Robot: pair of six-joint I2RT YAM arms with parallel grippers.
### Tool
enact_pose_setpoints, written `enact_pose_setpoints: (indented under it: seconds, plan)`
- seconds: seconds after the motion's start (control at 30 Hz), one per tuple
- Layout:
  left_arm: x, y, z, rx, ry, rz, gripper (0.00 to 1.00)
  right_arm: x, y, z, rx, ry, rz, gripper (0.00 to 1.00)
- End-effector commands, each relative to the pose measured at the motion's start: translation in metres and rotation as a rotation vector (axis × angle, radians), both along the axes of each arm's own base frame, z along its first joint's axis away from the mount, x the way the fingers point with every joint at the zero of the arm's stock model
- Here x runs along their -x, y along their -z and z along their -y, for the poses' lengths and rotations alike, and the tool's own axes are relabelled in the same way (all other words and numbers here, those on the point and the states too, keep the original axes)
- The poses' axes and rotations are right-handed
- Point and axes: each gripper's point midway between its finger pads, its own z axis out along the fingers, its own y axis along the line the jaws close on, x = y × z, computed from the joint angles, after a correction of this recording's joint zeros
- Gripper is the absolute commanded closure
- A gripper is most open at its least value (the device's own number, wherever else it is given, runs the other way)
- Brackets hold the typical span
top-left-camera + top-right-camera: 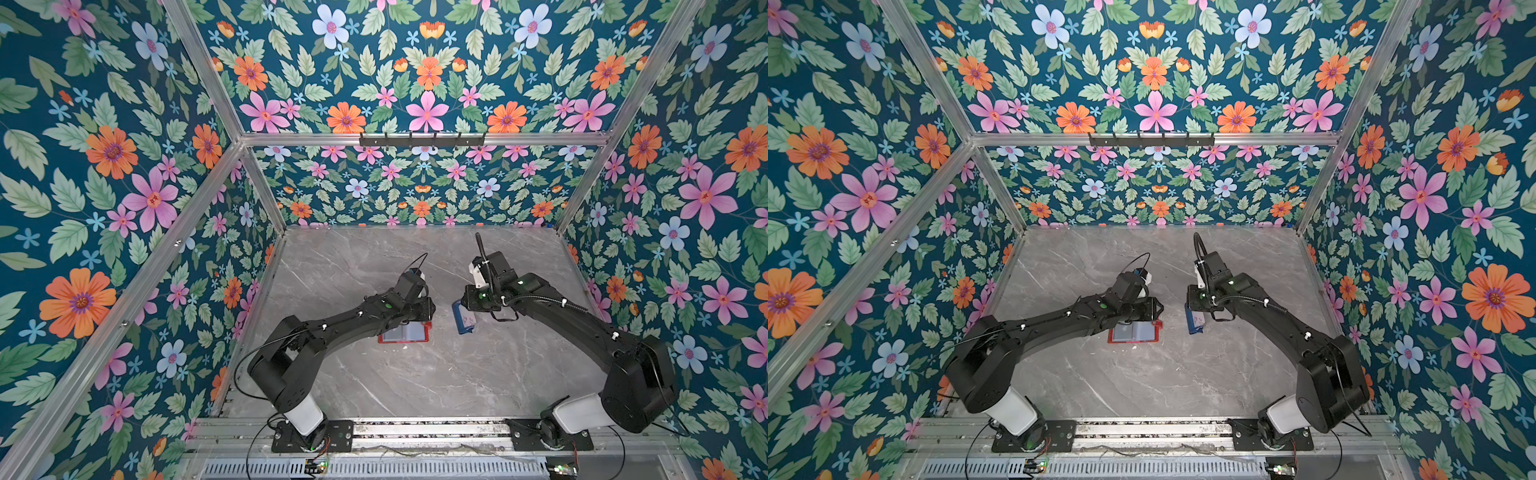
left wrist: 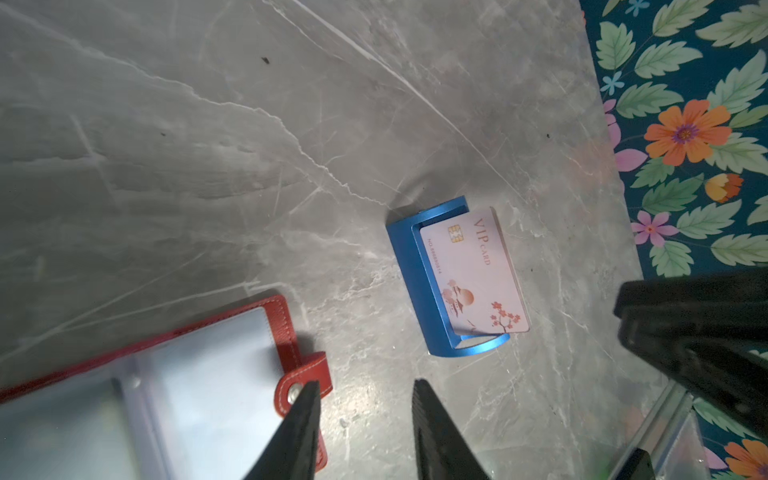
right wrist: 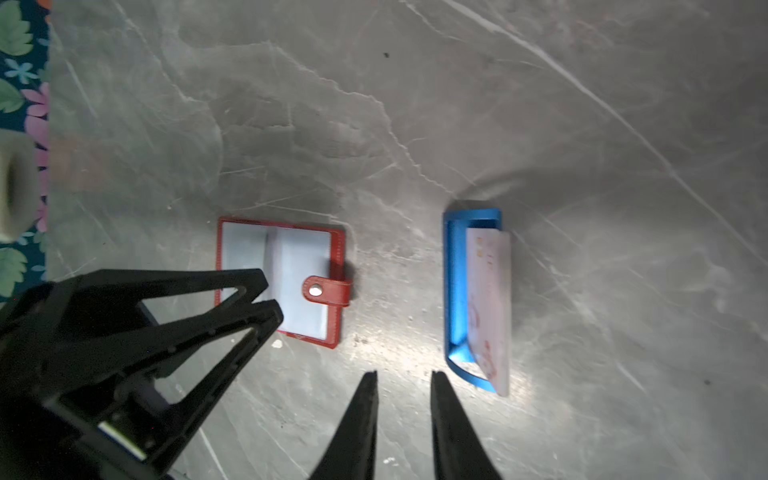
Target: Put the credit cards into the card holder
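Wallet [image 1: 405,332] half hidden under an arm [image 1: 353,316], sleeves perhaps empty. Pale card [image 2: 473,270] in blue tray [image 2: 415,270]. Left gripper [image 2: 365,395], right gripper [image 3: 404,376]: parted, empty.

Robot lab test booth: aluminium frame [image 1: 291,139], floral-print walls [image 1: 104,187], marble-look tabletop [image 1: 415,374], arm bases [image 1: 311,436] on rail [image 1: 428,428].

In both top views you look from high over the near edge, steeply down onto the whole table [image 1: 415,382] and the far wall [image 1: 415,187]. Each wrist camera rides close above the table and looks down past its own hand: left hand [image 2: 365,384], right hand [image 3: 405,374]. Both wrist views share the wallet [image 3: 291,266] and the tray [image 3: 453,291].
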Motion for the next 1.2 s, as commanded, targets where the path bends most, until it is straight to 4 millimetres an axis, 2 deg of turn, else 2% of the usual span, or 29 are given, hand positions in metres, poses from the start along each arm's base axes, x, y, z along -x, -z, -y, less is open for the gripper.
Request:
enact_pose_setpoints:
  seconds: [0.0,0.23,0.43,0.73,0.87,0.93,1.17]
  plan:
    - [-0.001,0.0,0.024,0.059,0.062,-0.02,0.58,0.007,0.011,0.021,0.073,-0.007,-0.033,0.71]
    - [-0.003,0.014,0.059,0.092,0.123,-0.073,0.54,0.007,0.032,0.03,0.151,-0.041,-0.081,0.57]
    - [-0.005,0.028,0.077,0.099,0.132,-0.111,0.55,0.002,0.046,0.031,0.189,-0.055,-0.116,0.54]
    - [-0.011,0.043,0.084,0.105,0.115,-0.131,0.61,-0.005,0.059,0.025,0.183,-0.065,-0.146,0.56]
    - [-0.013,0.046,0.086,0.121,0.099,-0.137,0.64,-0.009,0.057,0.021,0.166,-0.066,-0.139,0.58]
    - [-0.013,0.049,0.086,0.125,0.092,-0.142,0.67,-0.01,0.069,0.019,0.172,-0.068,-0.17,0.59]
    - [-0.015,0.054,0.089,0.129,0.084,-0.147,0.69,-0.014,0.076,0.017,0.18,-0.07,-0.193,0.61]
